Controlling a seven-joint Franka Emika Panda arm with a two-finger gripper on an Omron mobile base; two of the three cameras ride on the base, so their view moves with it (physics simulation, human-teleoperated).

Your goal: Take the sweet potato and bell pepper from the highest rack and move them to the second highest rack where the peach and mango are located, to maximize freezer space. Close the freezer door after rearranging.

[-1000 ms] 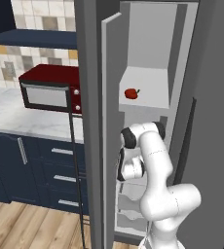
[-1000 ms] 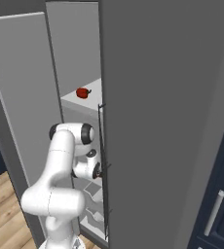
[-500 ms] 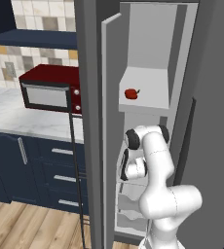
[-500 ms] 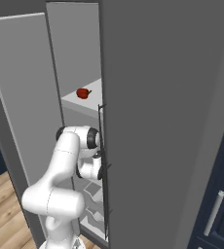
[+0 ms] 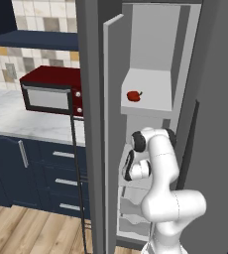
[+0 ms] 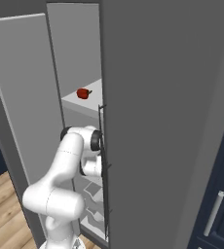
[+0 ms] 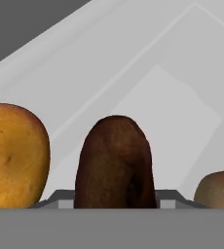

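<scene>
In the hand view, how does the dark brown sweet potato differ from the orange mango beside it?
The sweet potato is dark brown; the mango is golden orange. The sweet potato is narrow and stands tall between the tool's fingers, gripped, while the mango is broad and rounded, lying free to one side, cut by the picture's edge. Both sit low before the pale freezer walls.

No legible text or labels anywhere
</scene>
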